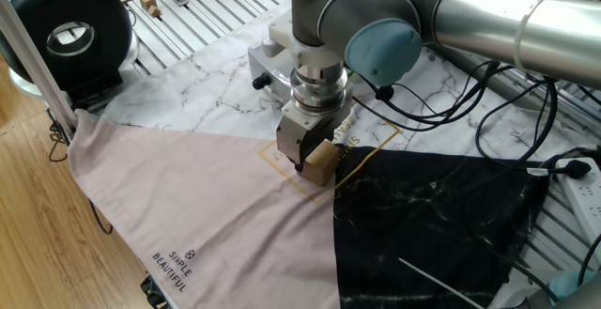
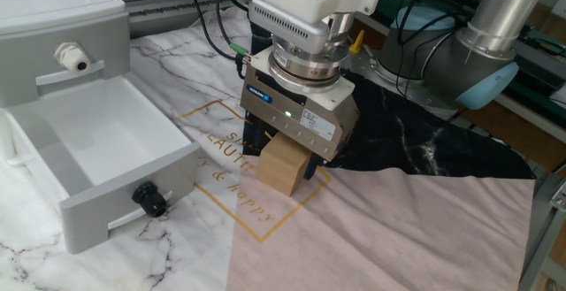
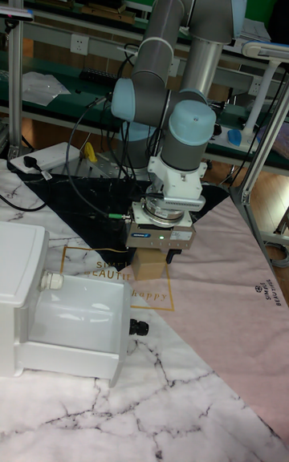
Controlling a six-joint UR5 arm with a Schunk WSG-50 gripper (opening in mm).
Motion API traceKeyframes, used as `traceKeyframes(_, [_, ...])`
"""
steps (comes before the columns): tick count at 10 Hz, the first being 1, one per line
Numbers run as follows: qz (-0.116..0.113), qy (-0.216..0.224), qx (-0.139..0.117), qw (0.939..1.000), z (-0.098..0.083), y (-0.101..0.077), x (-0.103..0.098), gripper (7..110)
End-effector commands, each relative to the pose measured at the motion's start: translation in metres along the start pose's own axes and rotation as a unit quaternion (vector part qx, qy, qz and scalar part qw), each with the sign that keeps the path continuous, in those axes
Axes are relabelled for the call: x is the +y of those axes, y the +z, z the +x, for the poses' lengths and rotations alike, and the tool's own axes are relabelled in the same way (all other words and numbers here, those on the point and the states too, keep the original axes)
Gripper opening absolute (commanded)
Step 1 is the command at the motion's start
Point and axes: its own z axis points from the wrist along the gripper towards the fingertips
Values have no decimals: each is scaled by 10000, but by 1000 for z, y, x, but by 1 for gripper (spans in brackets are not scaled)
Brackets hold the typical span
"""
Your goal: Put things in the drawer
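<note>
Standing over the middle of the counter (image 2: 424,238), the end effector (image 2: 285,162) points straight down and is clenched on the tan-brown cube (image 2: 283,165); in the other fixed view one dark finger shows at the cube's left side and another at its right side, both touching it; the cube sits low on the gold-lined square printed on the cloth, and I cannot tell if its bottom touches the cloth or is just above it. In one fixed view the same cube (image 1: 319,162) shows under the end effector (image 1: 313,162), at the place where the pink, marble and black parts of the cloth meet; in the tall fixed view the cube (image 3: 149,263) is partly hidden by the end effector (image 3: 152,257) body.

The drawer (image 2: 97,163) is pulled out of the white cabinet (image 2: 53,26) and stands open to the left of the cube, near it but apart; its inside shows only white walls and floor; the black knob (image 2: 149,200) is on its front face. A white knob (image 2: 71,57) is on the closed front above it.
</note>
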Motion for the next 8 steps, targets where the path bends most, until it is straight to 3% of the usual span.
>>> traceKeyframes(1, [-145,73,-9,9999,-1,-3,8,7])
traceKeyframes(2, [-310,34,-42,9995,-2,-4,16,7])
traceKeyframes(3, [-326,26,-37,9995,-2,-4,17,44])
traceKeyframes(4, [-316,64,-3,9995,0,-5,16,44])
traceKeyframes(5, [-148,135,69,9998,4,-5,8,44])
traceKeyframes(6, [-43,218,91,9997,5,-5,3,22])
traceKeyframes(7, [-74,277,102,9995,5,-5,5,22])
traceKeyframes(8, [-60,271,112,9996,6,-5,4,7])
